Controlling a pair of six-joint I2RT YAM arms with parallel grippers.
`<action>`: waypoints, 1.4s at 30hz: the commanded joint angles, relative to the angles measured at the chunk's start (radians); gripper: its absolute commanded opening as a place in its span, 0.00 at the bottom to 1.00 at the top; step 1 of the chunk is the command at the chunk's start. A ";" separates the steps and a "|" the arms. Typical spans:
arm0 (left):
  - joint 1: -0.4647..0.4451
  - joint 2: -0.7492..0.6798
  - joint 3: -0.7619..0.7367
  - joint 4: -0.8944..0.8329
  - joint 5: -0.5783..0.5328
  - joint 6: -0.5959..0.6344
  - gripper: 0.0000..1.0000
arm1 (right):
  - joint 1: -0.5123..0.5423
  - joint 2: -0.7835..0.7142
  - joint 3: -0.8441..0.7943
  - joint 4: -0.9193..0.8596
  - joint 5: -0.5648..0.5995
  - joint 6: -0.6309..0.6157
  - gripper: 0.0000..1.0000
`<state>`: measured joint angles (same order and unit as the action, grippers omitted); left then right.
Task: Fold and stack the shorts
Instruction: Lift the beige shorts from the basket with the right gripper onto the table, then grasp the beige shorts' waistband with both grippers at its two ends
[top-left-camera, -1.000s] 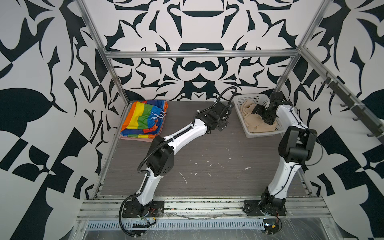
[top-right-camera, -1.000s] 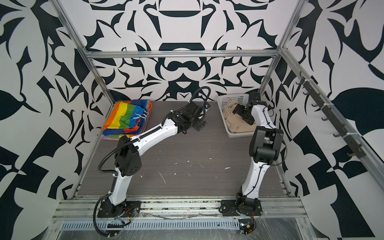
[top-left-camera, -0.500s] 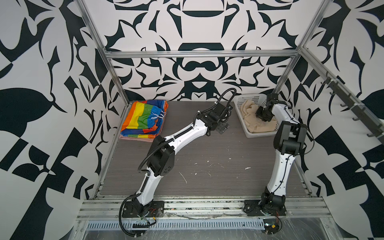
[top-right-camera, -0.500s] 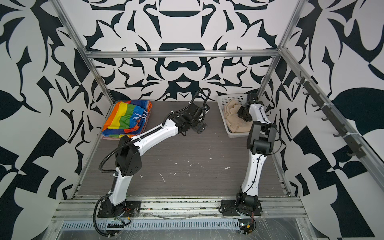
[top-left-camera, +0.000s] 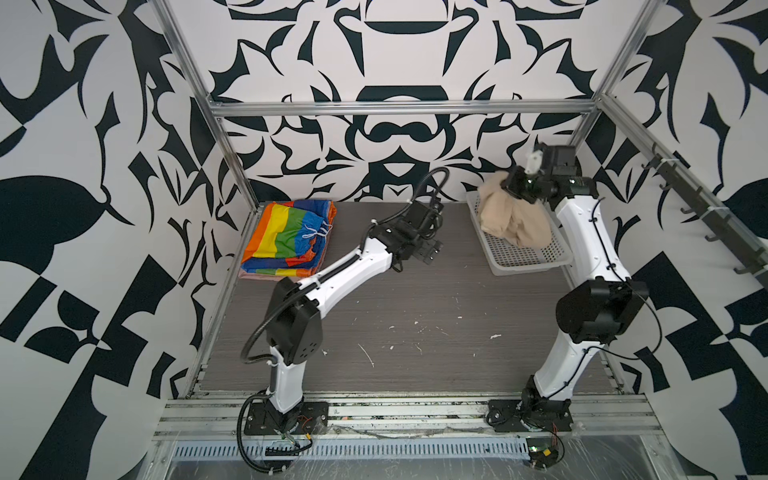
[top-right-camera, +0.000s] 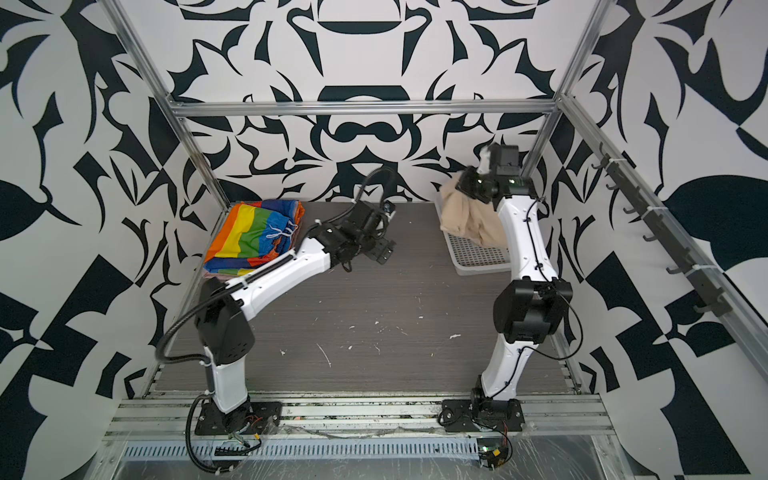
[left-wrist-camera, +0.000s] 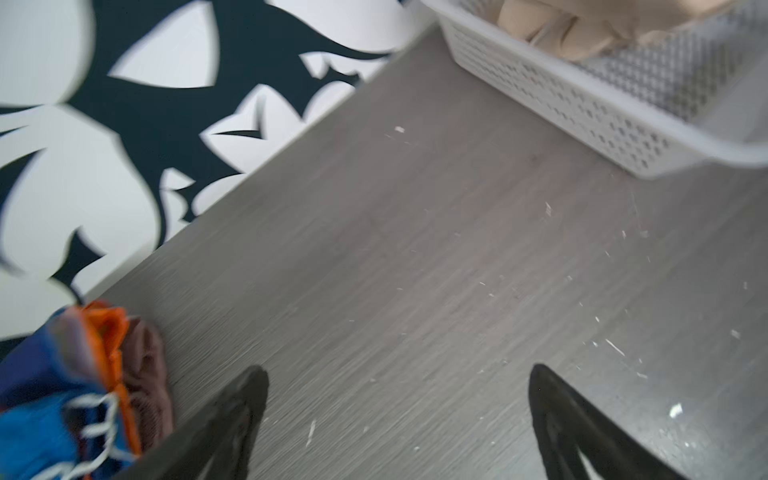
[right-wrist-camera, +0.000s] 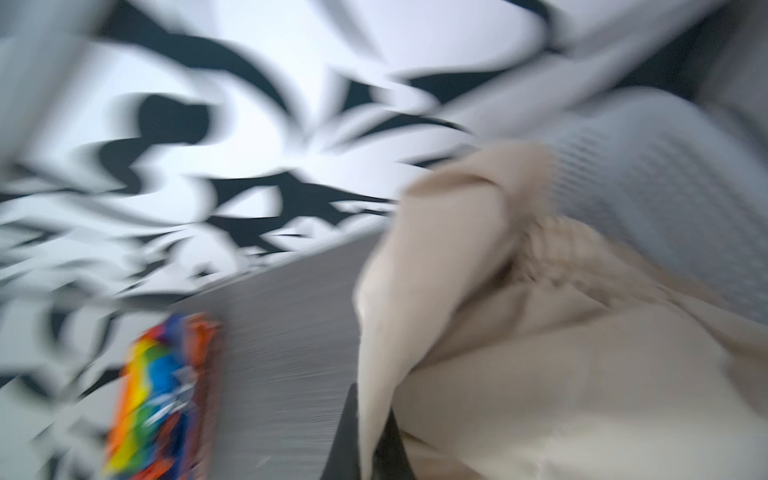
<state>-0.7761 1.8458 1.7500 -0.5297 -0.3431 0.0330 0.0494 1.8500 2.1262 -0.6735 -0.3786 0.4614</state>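
Risen above the basket (top-left-camera: 528, 270), right end effector (top-left-camera: 510, 188) clamps unfolded beige shorts (top-left-camera: 515, 220); rainbow shorts (top-left-camera: 286, 237) lie stacked; left end effector (top-left-camera: 430, 252) gapes empty.

Left arm (top-left-camera: 353, 266): white link shells showing, black joint housings, black corrugated cable (top-left-camera: 249, 338) looping along lower link. Right arm (top-left-camera: 582, 232): matching white-and-black build, thin black wire (top-left-camera: 660, 332) hanging beside elbow housing. Black base plates (top-left-camera: 318, 413) carrying both arms, red and yellow wires (top-left-camera: 547, 452) showing at near edge. Left gripper (left-wrist-camera: 397, 368): black fingers (left-wrist-camera: 232, 415) tapering to tips.
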 joint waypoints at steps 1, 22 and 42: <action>0.069 -0.148 -0.088 0.054 0.017 -0.075 0.99 | 0.181 -0.100 0.225 0.048 -0.202 -0.004 0.00; 0.388 -0.513 -0.602 0.072 0.258 -0.311 0.99 | 0.186 -0.087 -0.605 0.096 0.006 0.001 0.55; 0.391 -0.213 -0.642 0.225 0.658 -0.606 0.99 | 0.273 -0.232 -0.994 0.204 0.000 -0.024 0.76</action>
<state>-0.3874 1.5921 1.0538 -0.3458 0.2386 -0.5125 0.3267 1.6405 1.1236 -0.5068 -0.3801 0.4309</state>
